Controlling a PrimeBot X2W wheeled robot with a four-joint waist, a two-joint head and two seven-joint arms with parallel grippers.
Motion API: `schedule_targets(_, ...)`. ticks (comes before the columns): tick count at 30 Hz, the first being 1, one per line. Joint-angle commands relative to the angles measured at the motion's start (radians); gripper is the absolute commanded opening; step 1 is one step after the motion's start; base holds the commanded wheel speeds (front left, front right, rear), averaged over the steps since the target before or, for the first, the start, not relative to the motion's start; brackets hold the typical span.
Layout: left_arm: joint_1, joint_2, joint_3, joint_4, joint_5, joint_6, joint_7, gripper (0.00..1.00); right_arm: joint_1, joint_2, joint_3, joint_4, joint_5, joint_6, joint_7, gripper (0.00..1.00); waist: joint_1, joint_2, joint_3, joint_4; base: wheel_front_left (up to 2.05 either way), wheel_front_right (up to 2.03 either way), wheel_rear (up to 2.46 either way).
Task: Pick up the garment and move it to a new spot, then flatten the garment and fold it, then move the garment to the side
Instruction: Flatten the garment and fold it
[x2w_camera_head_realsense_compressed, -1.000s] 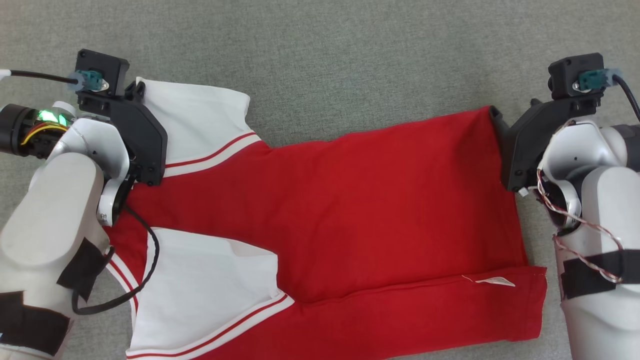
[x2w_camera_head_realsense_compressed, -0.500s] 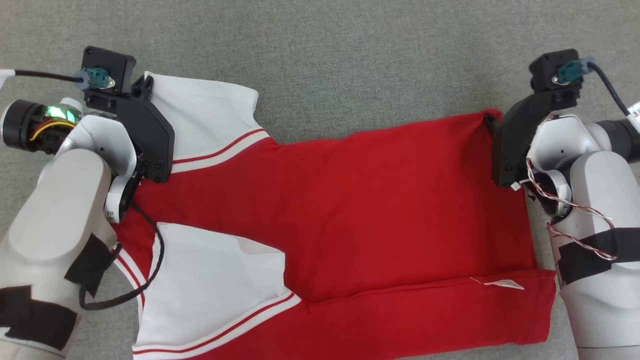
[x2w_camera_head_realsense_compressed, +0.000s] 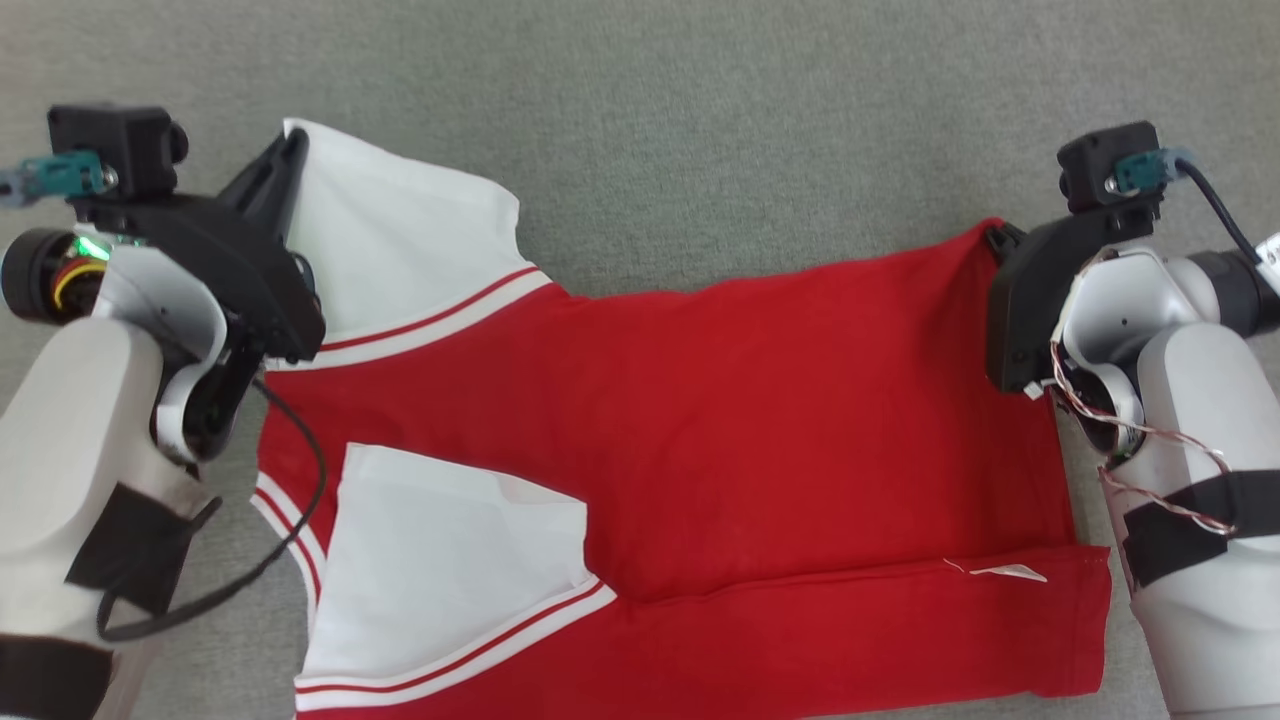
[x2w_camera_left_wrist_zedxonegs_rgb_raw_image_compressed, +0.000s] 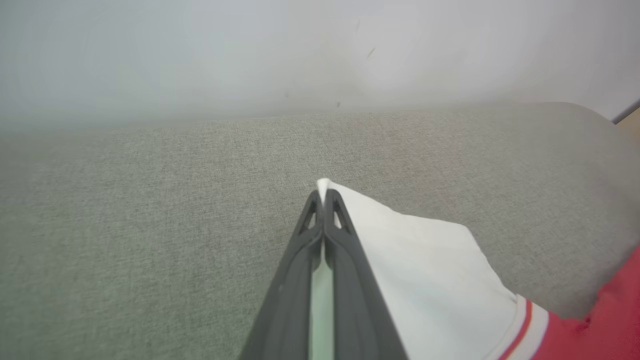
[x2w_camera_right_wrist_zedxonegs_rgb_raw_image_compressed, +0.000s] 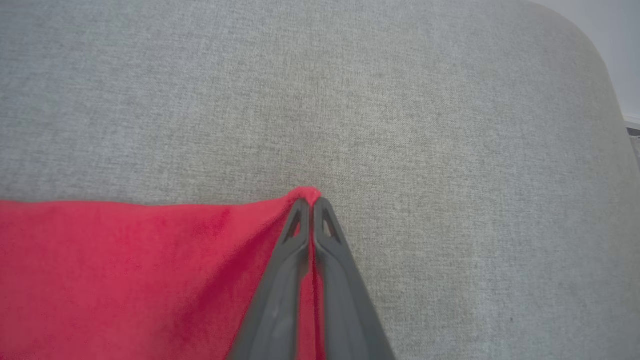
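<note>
The garment, a red top with white sleeves trimmed in red stripes, lies spread across the middle of the grey fabric-covered worktop, sleeves to the left and hem to the right. A strip along its near side is folded over, with a small white label on the fold near the right end.

The left fingers are pressed together on the far corner of the far white sleeve. The right fingers are pressed together on the far right corner of the red hem.

In the head view the garment's near edge runs off the bottom of the picture. The left arm and its dark cable cover the left end of the garment, so the neckline cannot be made out. The right wrist housing sits over part of the right hem.

The left wrist view shows the pinch plainly: the left fingers meet with a sliver of white cloth poking out at their tips and the sleeve trailing away to the right. Beyond the worktop's far edge it shows a pale, blurred wall. The right wrist view shows the right fingers closed with a small nub of red cloth at their tips, and the worktop's rounded corner.
</note>
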Motion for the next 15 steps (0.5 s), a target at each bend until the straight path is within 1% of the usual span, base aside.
schedule_targets(1,0.025,0.015,0.003,-0.015,-0.011,-0.005,-0.006,0.0,0.022,0.001,-0.005,0.001,-0.003,0.001,-0.013,0.0,-0.0001,-0.0001,-0.032,0.021,0.0,0.0,0.0)
schedule_targets(4,0.073,0.027,0.01,-0.055,-0.043,-0.008,-0.013,0.0,0.048,0.018,-0.016,-0.005,-0.002,0.001,-0.036,0.0,-0.0001,-0.0001,-0.071,0.036,0.0,0.0,0.0)
schedule_targets(7,0.144,0.031,0.016,-0.11,-0.101,-0.013,-0.029,0.0,0.094,0.017,-0.019,-0.025,0.0,0.001,-0.042,0.0,-0.0001,-0.0001,-0.117,0.05,0.0,0.0,0.0)
schedule_targets(12,0.295,0.034,0.008,-0.226,-0.17,-0.017,-0.063,0.0,0.198,-0.008,-0.031,-0.081,0.014,0.001,-0.024,0.0,-0.0001,-0.0001,-0.196,0.074,0.0,0.0,0.0)
schedule_targets(15,0.401,0.048,0.001,-0.301,-0.205,-0.014,-0.081,0.0,0.276,-0.029,-0.031,-0.116,0.027,0.001,-0.006,0.0,-0.0001,-0.0001,-0.241,0.088,0.0,0.0,0.0)
